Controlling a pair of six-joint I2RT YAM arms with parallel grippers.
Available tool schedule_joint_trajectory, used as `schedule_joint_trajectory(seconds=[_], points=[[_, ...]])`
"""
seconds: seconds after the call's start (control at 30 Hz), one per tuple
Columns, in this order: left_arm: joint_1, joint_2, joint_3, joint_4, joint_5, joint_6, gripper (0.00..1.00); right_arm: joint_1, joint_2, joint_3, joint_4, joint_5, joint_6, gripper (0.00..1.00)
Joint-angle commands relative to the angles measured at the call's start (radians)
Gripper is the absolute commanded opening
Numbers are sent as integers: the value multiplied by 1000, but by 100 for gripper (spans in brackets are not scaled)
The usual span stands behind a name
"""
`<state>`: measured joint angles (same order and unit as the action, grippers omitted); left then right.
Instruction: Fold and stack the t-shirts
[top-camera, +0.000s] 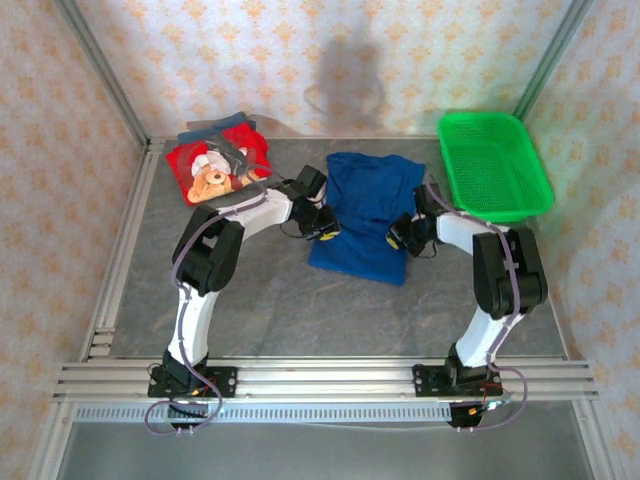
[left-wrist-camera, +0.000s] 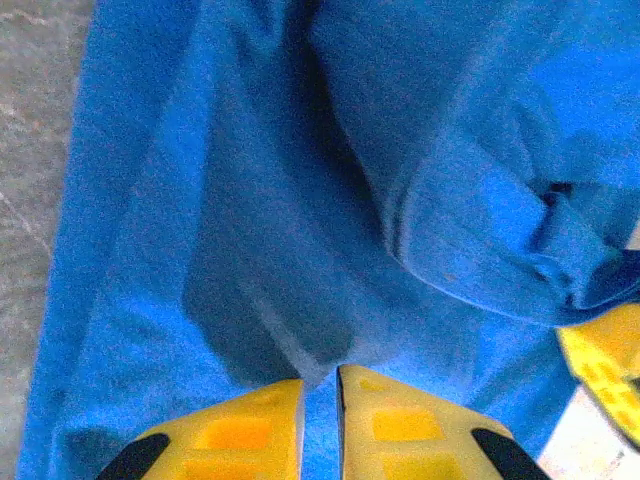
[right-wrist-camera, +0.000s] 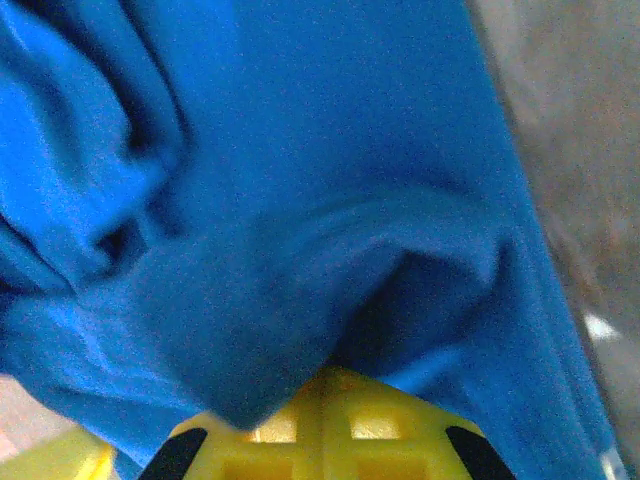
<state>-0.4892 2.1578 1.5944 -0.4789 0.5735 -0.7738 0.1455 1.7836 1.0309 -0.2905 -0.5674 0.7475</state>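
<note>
Step in hand: a fold on the blue t-shirt (top-camera: 370, 200), which lies mid-bench (top-camera: 290, 310). Left claw (left-wrist-camera: 320, 378) is pinched on its left edge, right claw (right-wrist-camera: 322, 378) is clamped on bunched cloth at its right edge. Next move probably needs both claws to open and back away from the shirt. The red teddy-bear shirt (top-camera: 212, 172) stack sits far-left.

The red teddy-bear shirt (top-camera: 200, 160) hides most of the darker shirts (top-camera: 232, 125) beneath; the blue shirt (right-wrist-camera: 300, 200) overlaps the right end effector (right-wrist-camera: 322, 380) tips.
</note>
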Motion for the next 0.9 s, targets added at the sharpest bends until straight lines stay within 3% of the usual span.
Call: schedule_joint_trajectory(seconds=[0.0, 0.13, 0.23, 0.3, 0.37, 0.43, 0.53, 0.67, 0.87], points=[[1, 35, 51, -55, -49, 42, 16, -40, 78, 108, 18, 18, -13, 0], [2, 34, 59, -83, -75, 65, 17, -70, 136, 219, 19, 12, -3, 4], [13, -22, 35, -52, -78, 50, 21, -80, 128, 256, 71, -11, 14, 16], [20, -66, 30, -43, -78, 44, 26, -81, 96, 261, 79, -17, 18, 24], [32, -116, 23, -41, -77, 38, 37, -81, 32, 236, 63, -23, 18, 34], [46, -174, 7, -35, -71, 31, 50, -81, -55, 182, 15, -25, 1, 44], [67, -286, -41, -23, -56, 33, 61, -78, -212, 64, -84, -16, -31, 59], [70, -366, -127, -46, 16, 55, 64, -68, -408, -120, -168, -36, -44, 73], [71, -421, -351, -18, 94, 64, 64, -16, -594, -359, -168, -77, 24, 76]])
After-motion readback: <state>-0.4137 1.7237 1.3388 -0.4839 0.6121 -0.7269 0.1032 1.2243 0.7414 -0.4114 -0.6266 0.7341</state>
